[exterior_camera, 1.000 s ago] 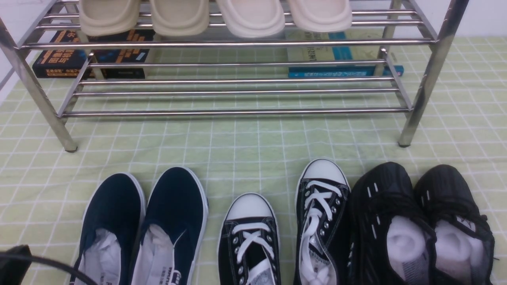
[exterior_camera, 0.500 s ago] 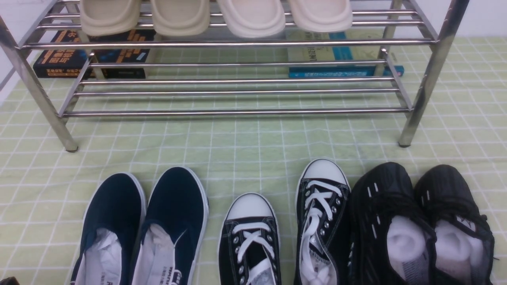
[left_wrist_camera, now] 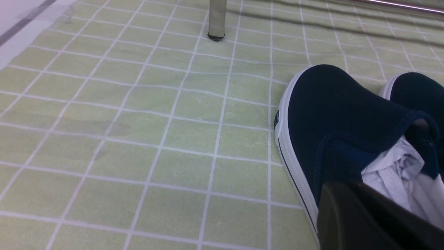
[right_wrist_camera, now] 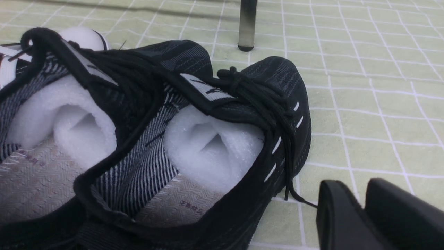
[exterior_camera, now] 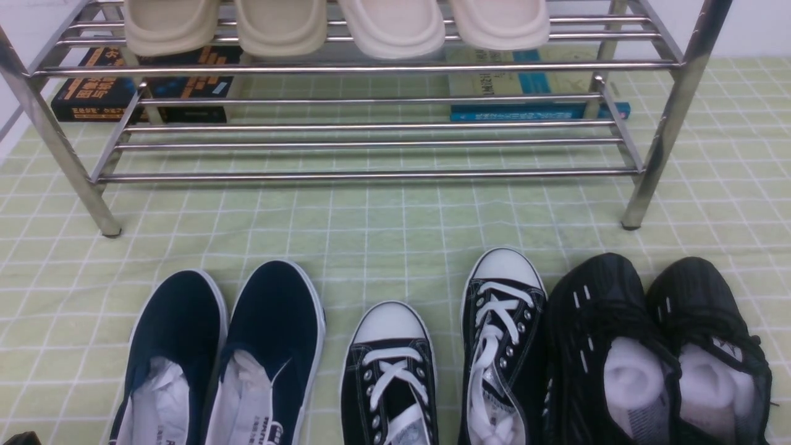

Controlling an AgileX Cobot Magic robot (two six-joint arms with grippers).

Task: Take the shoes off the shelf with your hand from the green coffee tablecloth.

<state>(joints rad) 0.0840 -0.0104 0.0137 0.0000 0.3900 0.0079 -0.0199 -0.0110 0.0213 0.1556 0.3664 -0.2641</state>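
Beside the navy slip-ons (exterior_camera: 222, 358): the left gripper (left_wrist_camera: 374, 218), fingers pressed together. Right gripper (right_wrist_camera: 360, 215), beside the shoes (exterior_camera: 658, 349), holds nothing; its spread I cannot tell. Both grips look released.

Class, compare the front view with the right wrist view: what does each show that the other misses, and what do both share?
Only the front view shows the shelf's tiers, beige slippers on top, books behind and navy slip-ons.

Only the right wrist view shows the right gripper, holding nothing, beside the shoes, and the grey insoles close up.

Both show the black knit shoes with white foam stuffing, standing on the green tablecloth, and a shelf leg beyond them.
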